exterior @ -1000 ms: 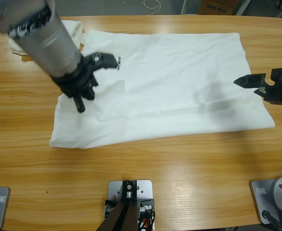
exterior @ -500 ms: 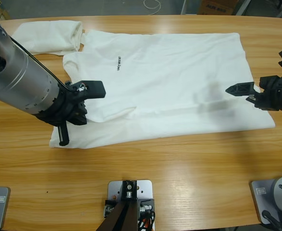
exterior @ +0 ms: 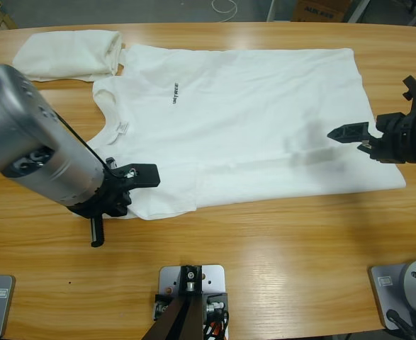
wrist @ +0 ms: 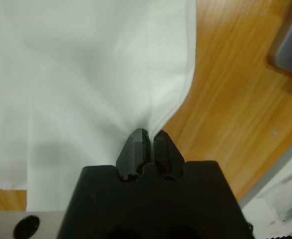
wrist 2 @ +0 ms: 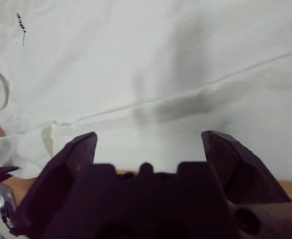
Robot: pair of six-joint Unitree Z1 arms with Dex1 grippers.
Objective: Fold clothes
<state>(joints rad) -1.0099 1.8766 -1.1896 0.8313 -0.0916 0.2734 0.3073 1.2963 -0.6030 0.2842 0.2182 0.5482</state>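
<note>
High view: a white T-shirt (exterior: 250, 120) with small black lettering (exterior: 174, 92) on the chest is spread flat across the middle of the wooden counter (exterior: 264, 248), collar toward the picture's left. Its near edge looks turned in along a long crease, so one lengthwise fold is judged started; the remaining folds are not done. A second white T-shirt (exterior: 69, 55), bunched or rolled, is seen at the far left corner, touching the spread shirt's shoulder; whether it is properly folded cannot be told. The left gripper (exterior: 122, 193) is placed at the shirt's near left corner, on the cloth edge. The right gripper (exterior: 360, 136) is held over the shirt's right end, near the hem, fingers pointed toward the middle.

Left wrist view: the left fingers (wrist: 136, 147) are clenched together on a pinch of the shirt's hemmed edge, with cloth fanning away from them and bare counter beside it. The corner is held.

Right wrist view: the right fingers (wrist 2: 81, 149) are spread wide and nothing is gripped. The shirt is seen lying ahead of and under them, with the crease running across; they are not touching the cloth. A grasp on this end is judged still needed.
</note>
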